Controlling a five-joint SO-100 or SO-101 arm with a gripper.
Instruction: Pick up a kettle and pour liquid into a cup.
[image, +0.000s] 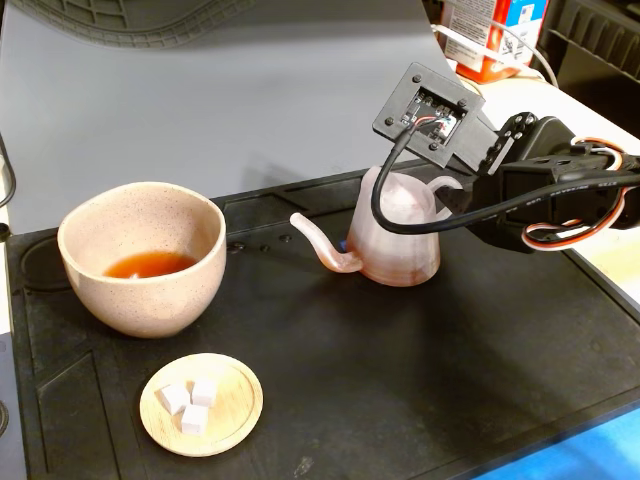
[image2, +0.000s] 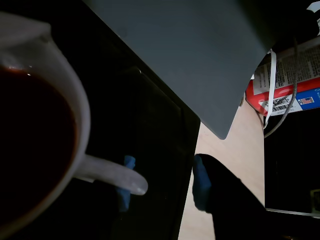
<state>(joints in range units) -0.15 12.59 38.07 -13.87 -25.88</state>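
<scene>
The kettle (image: 395, 240) stands upright on the black mat (image: 420, 380), its spout pointing left toward the cup (image: 140, 290). The cup holds a shallow pool of reddish liquid (image: 150, 265). In the wrist view the kettle's rim (image2: 75, 100) fills the left side, with dark liquid (image2: 30, 145) inside it. My gripper (image2: 164, 182) is open at the kettle's white loop handle (image2: 115, 175). One blue pad (image2: 127, 185) sits right behind the handle; the other (image2: 200, 182) stands clear of it. In the fixed view the arm (image: 540, 190) reaches in from the right and the fingers are hidden.
A small wooden dish (image: 235, 425) with three white cubes lies in front of the cup. A grey sheet (image: 250, 100) lies behind the mat. A red and blue box (image: 490, 40) stands at the back right, also in the wrist view (image2: 290, 85).
</scene>
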